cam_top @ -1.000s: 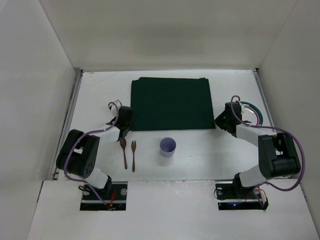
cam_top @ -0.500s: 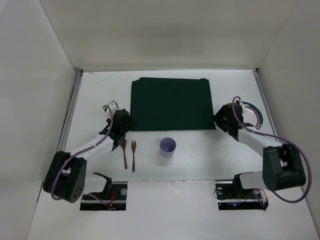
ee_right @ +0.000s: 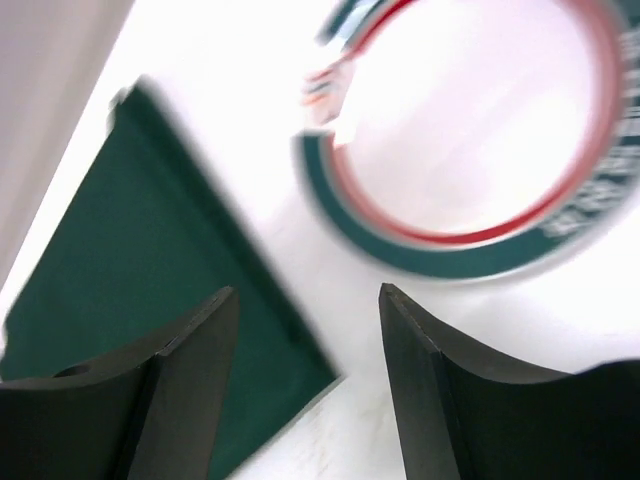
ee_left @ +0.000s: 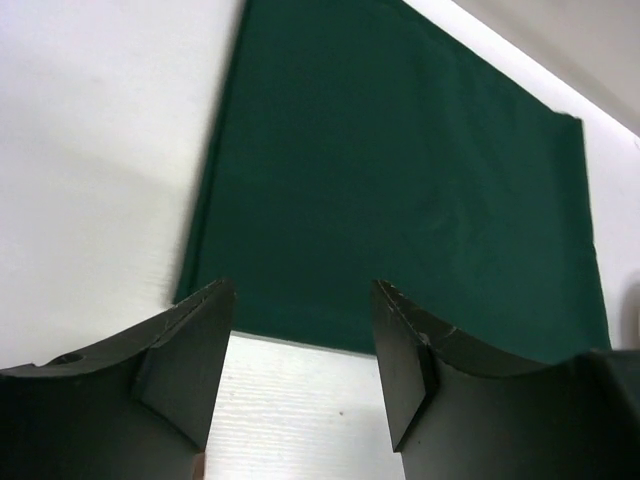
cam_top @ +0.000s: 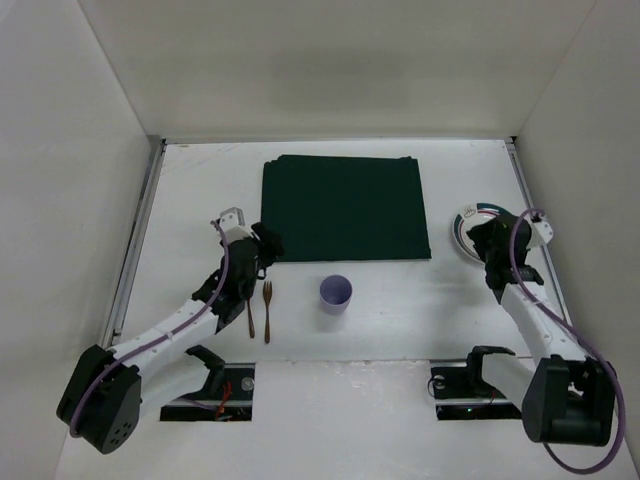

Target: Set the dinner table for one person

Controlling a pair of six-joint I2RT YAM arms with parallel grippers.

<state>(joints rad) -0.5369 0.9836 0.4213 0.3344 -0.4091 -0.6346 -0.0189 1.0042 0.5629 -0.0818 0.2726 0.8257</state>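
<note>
The right gripper (cam_top: 482,236), jaws wide apart and holding nothing, hangs over the plate (cam_top: 463,222) at the right side of the table (cam_top: 200,190). A second ago it sat at the near right corner of the mat (cam_top: 345,207); it has since swung right, clear of the cloth. Its wrist view, smeared by motion, shows the same empty gap at the right gripper (ee_right: 308,380), with the plate (ee_right: 430,262) just ahead and the mat (ee_right: 130,260) off to the left.

The left gripper (cam_top: 268,240), also wide open and empty, sits at the mat's near left corner, close to where it was a second ago, though its arm has dropped and stretched out from the base. From the wrist, the left gripper (ee_left: 300,370) frames the mat (ee_left: 400,180) lying flat, its near edge showing between the fingers.

Judged from this, work on the mat looks finished and the plate seems to be next. The spoon (cam_top: 250,318), partly under the left arm, the fork (cam_top: 267,312) beside it and the cup (cam_top: 336,294) to their right wait on bare table, near of the mat; none is in place yet.

The white table runs from the arm bases to the far wall and carries everything.

The plate's rim has green and red bands with pale marks, too blurred to read. No brand or label shows elsewhere.
</note>
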